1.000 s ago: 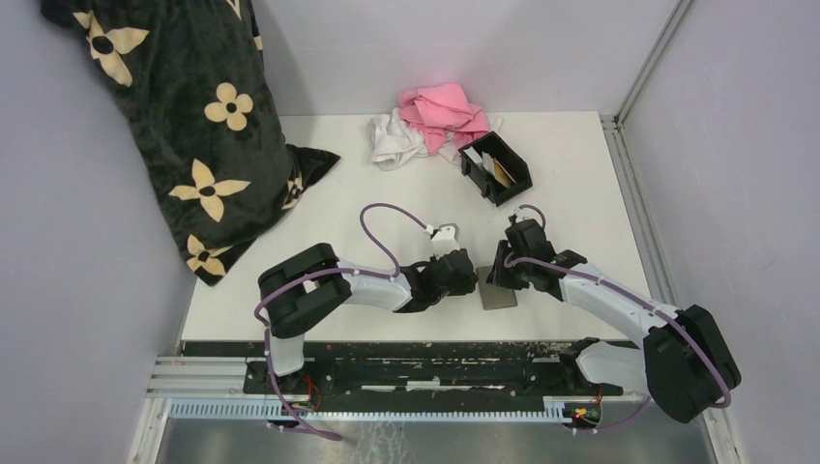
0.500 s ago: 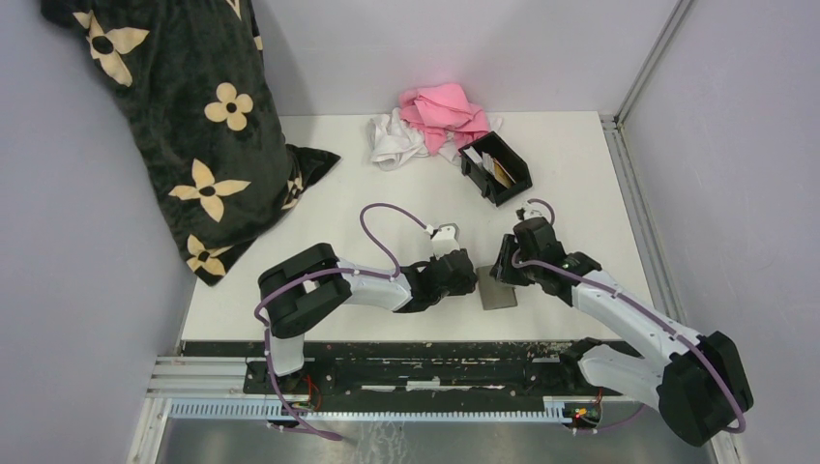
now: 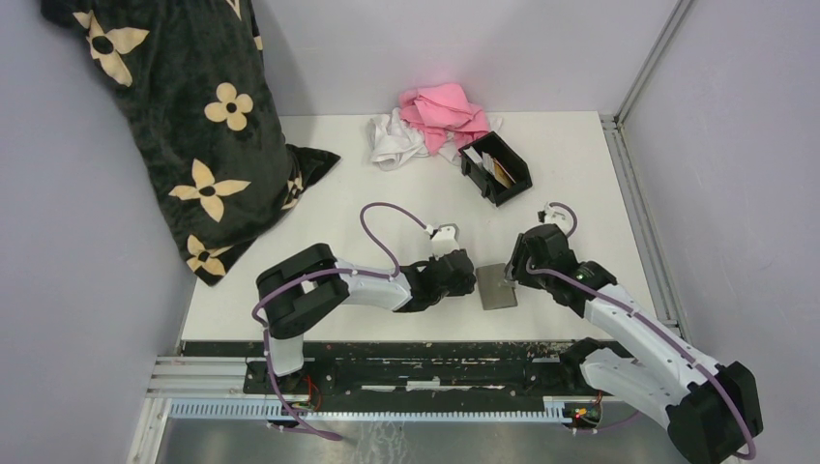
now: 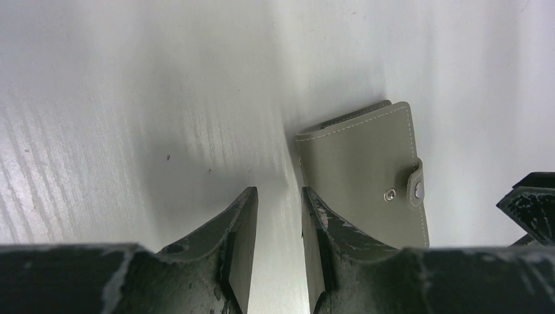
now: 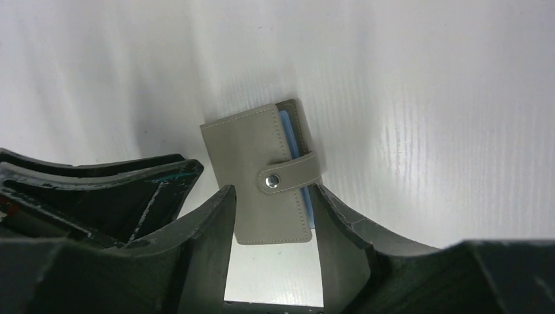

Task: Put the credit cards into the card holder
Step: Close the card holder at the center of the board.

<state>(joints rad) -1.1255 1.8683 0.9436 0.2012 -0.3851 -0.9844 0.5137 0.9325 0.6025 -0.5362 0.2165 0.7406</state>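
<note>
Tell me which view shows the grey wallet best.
Right wrist: the grey wallet lies whole and closed, strap unsnapped, blue edge showing. Left wrist shows it foreshortened, partly hidden; top external shows only a small grey rectangle.

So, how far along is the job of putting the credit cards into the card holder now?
Done: I cannot tell; a white and a tan item stand in a black box, not in the card holder. In hand: nothing; both claws are open, the right claw over the closed grey wallet, the left claw beside it. Left: a light blue edge shows in the wallet's side, perhaps a card to push in; I cannot tell.
</note>
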